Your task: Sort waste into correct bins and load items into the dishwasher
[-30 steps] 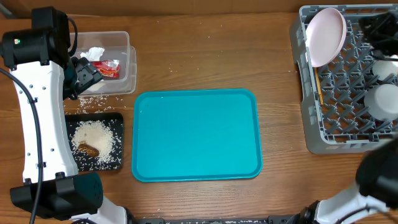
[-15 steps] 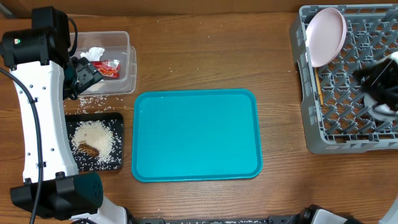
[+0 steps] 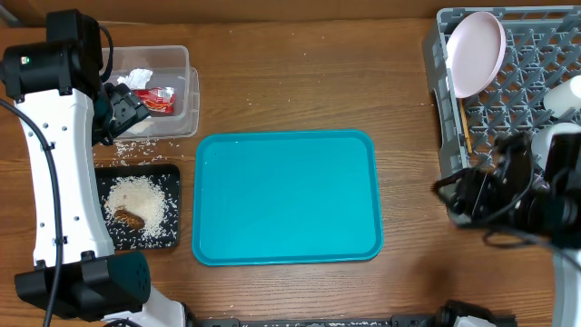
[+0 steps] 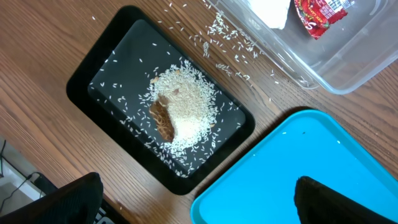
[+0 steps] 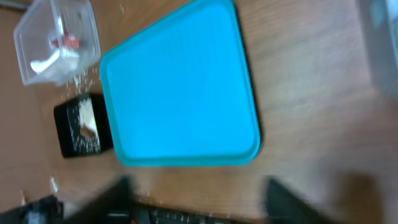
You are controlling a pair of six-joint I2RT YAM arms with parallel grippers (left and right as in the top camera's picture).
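Plate point(image 3: 477, 53) on edge, tilted, in dish rack point(image 3: 441, 113)

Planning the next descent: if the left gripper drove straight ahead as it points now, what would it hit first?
Most likely the black tray, near its edge by the turquoise tray; the open jaws of the left gripper frame that spot. Depth is unclear.

Napkin point(image 3: 139, 78), wrapper point(image 3: 160, 99) in clear tub point(image 3: 191, 111); rice point(image 3: 138, 194), scrap point(image 3: 128, 218) in black tray point(image 3: 172, 207); plate point(image 3: 476, 53) racked.
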